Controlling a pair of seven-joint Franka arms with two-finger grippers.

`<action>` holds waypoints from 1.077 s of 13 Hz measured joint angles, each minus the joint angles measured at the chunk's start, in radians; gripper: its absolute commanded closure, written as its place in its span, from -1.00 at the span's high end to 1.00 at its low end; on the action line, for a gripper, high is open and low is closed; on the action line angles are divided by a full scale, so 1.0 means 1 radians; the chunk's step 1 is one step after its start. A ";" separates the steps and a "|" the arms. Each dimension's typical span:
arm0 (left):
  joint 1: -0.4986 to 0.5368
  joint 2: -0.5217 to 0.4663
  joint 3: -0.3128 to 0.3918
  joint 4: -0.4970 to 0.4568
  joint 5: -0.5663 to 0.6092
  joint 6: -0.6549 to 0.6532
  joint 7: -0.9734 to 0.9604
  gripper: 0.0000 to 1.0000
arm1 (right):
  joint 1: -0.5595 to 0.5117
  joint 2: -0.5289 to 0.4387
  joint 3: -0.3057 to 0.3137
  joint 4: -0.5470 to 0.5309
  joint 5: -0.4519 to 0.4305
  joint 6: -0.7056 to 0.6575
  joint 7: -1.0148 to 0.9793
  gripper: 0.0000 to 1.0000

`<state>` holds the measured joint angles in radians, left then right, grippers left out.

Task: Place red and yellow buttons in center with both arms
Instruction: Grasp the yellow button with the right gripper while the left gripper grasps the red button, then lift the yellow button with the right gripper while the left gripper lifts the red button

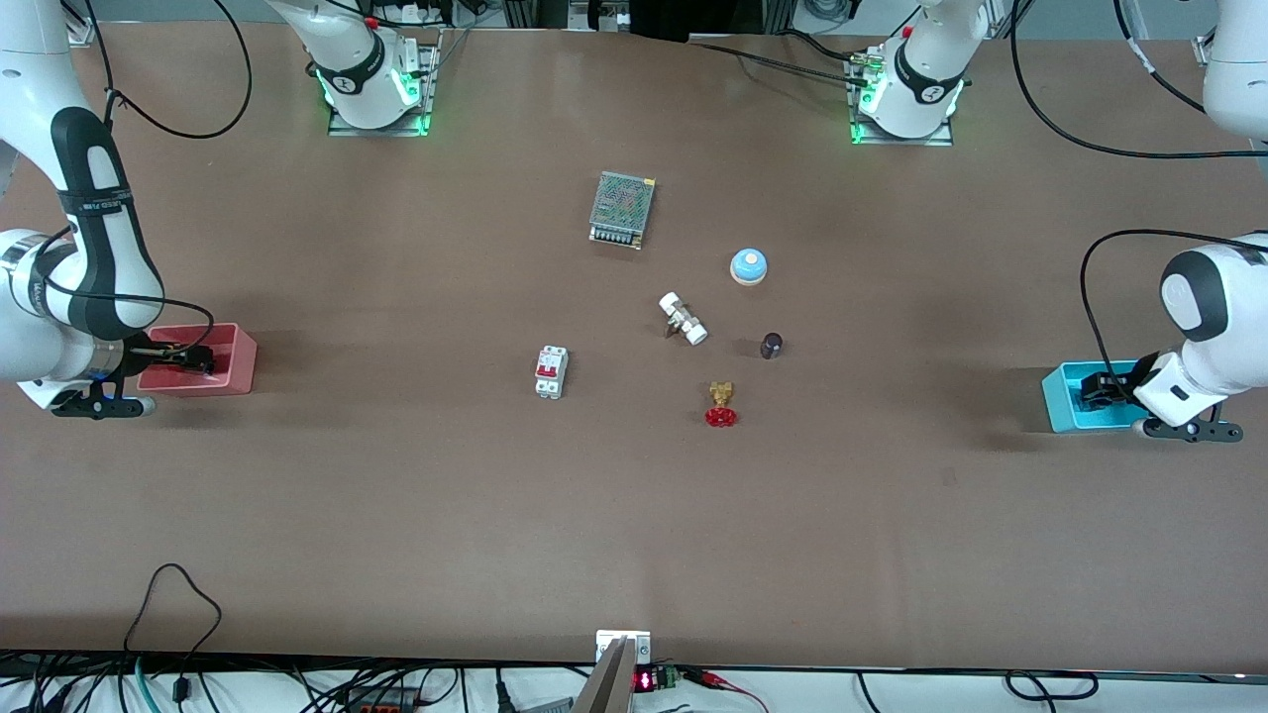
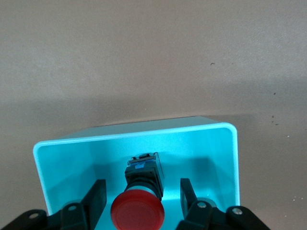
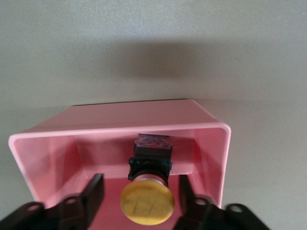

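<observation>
Presently, these are seen:
Right gripper (image 3: 136,194): lowered into the pink plastic bin (image 1: 226,368) at the right arm's end of the table (image 1: 396,515); jaws spread wide, gripping nothing.
Yellow mushroom-capped push-button (image 3: 147,203): lying in that bin between the fingers, untouched.
Left gripper (image 2: 141,199): inside the cyan plastic bin (image 1: 1065,401); jaws equally apart.
Red mushroom-capped push-button (image 2: 137,210): between them, ungripped.

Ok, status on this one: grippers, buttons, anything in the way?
Left gripper open astride red button in cyan bin. Right gripper open astride yellow button in pink bin. Neither button lifted.
</observation>
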<state>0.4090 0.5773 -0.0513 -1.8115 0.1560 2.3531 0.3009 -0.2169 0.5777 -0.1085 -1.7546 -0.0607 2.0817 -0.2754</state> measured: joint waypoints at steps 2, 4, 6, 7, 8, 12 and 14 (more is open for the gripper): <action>0.006 0.004 0.000 0.000 0.000 0.000 0.001 0.30 | 0.000 0.002 0.000 0.000 0.000 0.000 0.000 -0.28; 0.008 0.006 0.000 0.000 0.000 0.001 0.002 0.11 | 0.000 0.003 0.000 0.000 0.000 0.000 0.000 -0.41; 0.008 0.009 0.000 0.000 -0.005 0.001 0.002 -0.10 | 0.000 0.003 0.000 0.000 0.000 0.000 0.000 -0.44; 0.008 0.010 -0.001 0.000 -0.013 0.001 0.002 -0.16 | 0.000 0.003 0.001 0.000 0.000 0.000 0.000 -0.45; 0.008 0.011 -0.001 0.000 -0.019 0.002 0.002 -0.39 | 0.000 0.003 0.002 0.000 0.000 -0.001 0.000 -0.45; 0.008 0.011 -0.002 0.001 -0.021 0.007 0.002 -0.46 | 0.002 -0.017 0.012 0.022 0.000 -0.072 -0.008 -0.45; 0.008 0.009 -0.005 0.007 -0.021 0.008 0.002 -0.46 | 0.011 -0.070 0.017 0.049 0.000 -0.142 -0.014 -0.45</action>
<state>0.4172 0.5865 -0.0561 -1.8041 0.1351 2.3613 0.3025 -0.2060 0.5078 -0.0916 -1.7053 -0.0606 1.9398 -0.2898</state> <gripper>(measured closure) 0.648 0.639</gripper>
